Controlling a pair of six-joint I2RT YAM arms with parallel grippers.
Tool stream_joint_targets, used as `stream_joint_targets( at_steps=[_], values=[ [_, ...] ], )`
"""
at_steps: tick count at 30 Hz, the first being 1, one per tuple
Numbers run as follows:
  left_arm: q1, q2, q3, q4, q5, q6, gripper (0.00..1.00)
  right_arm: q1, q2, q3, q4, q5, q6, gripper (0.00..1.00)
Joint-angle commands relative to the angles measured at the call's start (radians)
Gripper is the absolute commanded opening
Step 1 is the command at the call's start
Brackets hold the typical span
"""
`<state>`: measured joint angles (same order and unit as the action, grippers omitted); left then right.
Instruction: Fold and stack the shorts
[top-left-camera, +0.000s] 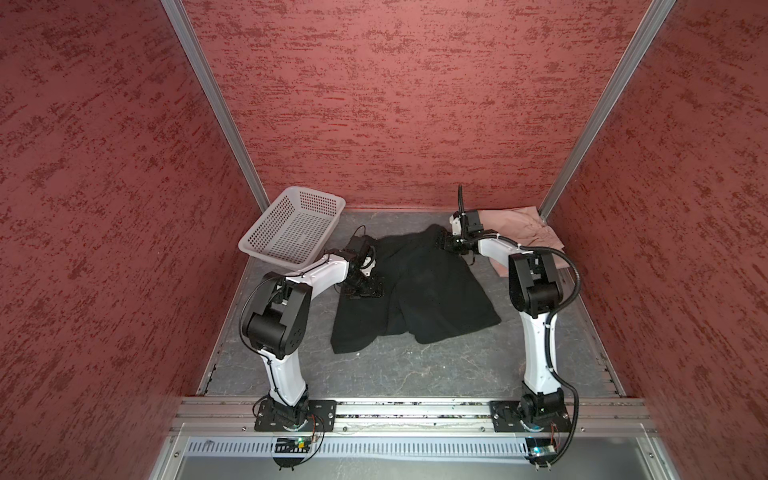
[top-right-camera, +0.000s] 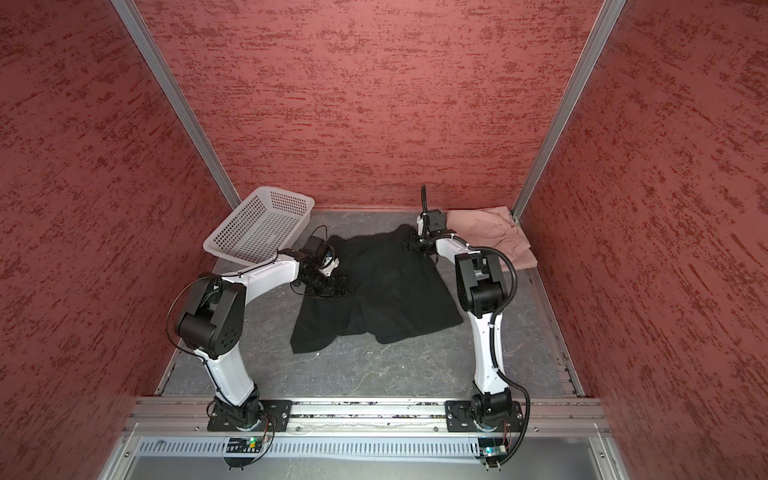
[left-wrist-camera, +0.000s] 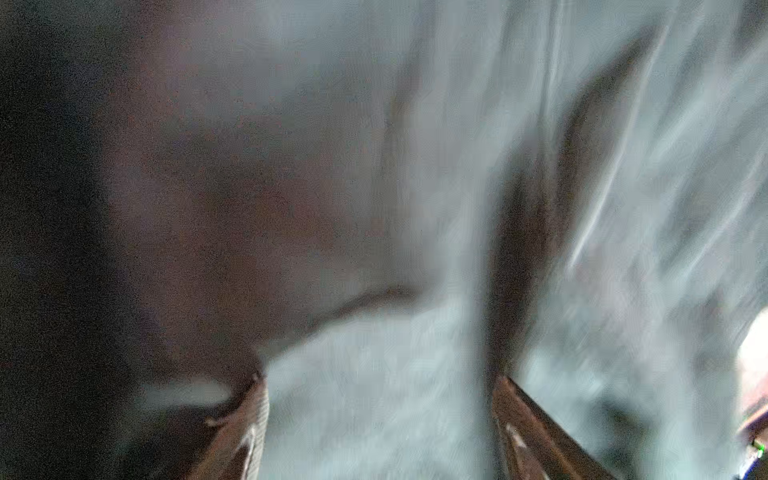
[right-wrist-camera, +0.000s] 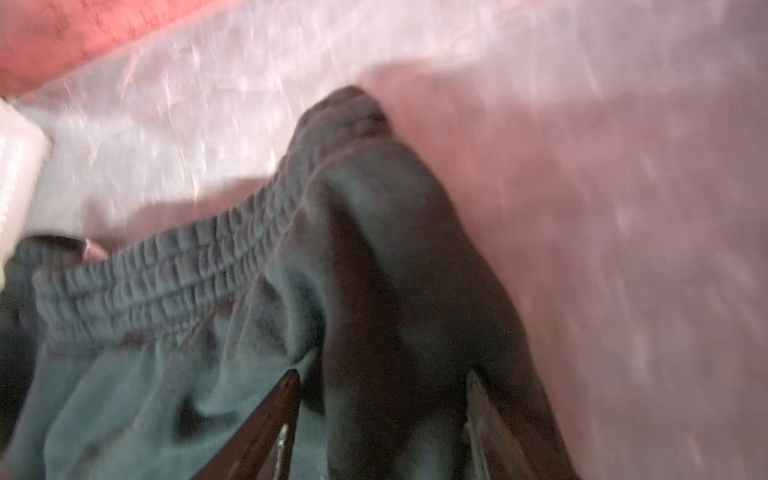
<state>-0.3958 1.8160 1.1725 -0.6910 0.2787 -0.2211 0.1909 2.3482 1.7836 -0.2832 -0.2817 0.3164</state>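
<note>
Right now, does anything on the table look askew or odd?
The black cloth shorts lie rumpled and skewed, waistband corner close to the right gripper. The dusty pink shorts lie wrinkled in the far right corner.

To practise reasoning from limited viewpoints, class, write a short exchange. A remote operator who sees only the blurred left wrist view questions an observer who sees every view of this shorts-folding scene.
Operator: My picture is mostly blur. Are the black shorts held?
Observer: No. The right end effector is part open over their cloth beside the waistband.
Operator: Where is the second pair?
Observer: The pink shorts lie in the far right corner of the table, behind the right arm.
</note>
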Motion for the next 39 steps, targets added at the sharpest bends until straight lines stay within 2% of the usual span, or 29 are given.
stream_joint_targets(
  at_steps=[1,6,9,11,13,15,18,20,23,27,32,36,39],
  values=[
    [-0.033,-0.052,-0.052,0.041,0.018,-0.083,0.84,0.009,0.135,0.145,-0.052,-0.001,0.039,0.65],
    [-0.153,-0.088,-0.055,0.059,0.053,-0.157,0.84,0.049,0.346,0.522,-0.12,-0.099,0.054,0.65],
    [-0.245,-0.095,-0.037,0.13,0.14,-0.222,0.84,0.082,0.441,0.742,-0.143,-0.205,0.07,0.66],
    [-0.3,-0.091,-0.017,0.155,0.178,-0.253,0.85,0.1,0.444,0.803,-0.143,-0.26,0.062,0.68],
    [-0.334,-0.086,0.03,0.116,0.186,-0.256,0.87,0.112,0.384,0.783,-0.159,-0.264,0.03,0.71],
    [-0.341,-0.098,0.069,0.09,0.195,-0.251,0.89,0.113,0.28,0.688,-0.178,-0.237,-0.009,0.73],
    [-0.309,-0.133,0.127,0.04,0.179,-0.188,0.95,0.108,0.037,0.4,-0.153,-0.132,-0.053,0.74],
    [-0.24,-0.136,0.16,-0.002,0.146,-0.126,0.97,0.098,-0.149,0.149,-0.072,-0.096,-0.046,0.74],
    [-0.088,-0.095,0.205,-0.039,0.092,-0.049,0.97,0.082,-0.423,-0.235,0.045,-0.047,0.0,0.74],
    [0.053,-0.005,0.285,-0.048,-0.018,0.055,0.96,0.082,-0.731,-0.605,0.012,0.014,0.04,0.74],
    [0.14,0.108,0.387,-0.075,-0.03,0.113,0.96,0.095,-1.004,-0.907,-0.144,0.003,0.136,0.73],
    [0.159,0.143,0.37,-0.061,-0.007,0.118,0.96,0.097,-1.178,-1.042,-0.22,-0.012,0.225,0.72],
    [0.16,0.144,0.323,-0.047,-0.003,0.113,0.96,0.099,-1.222,-1.124,-0.176,-0.021,0.272,0.7]
  ],
)
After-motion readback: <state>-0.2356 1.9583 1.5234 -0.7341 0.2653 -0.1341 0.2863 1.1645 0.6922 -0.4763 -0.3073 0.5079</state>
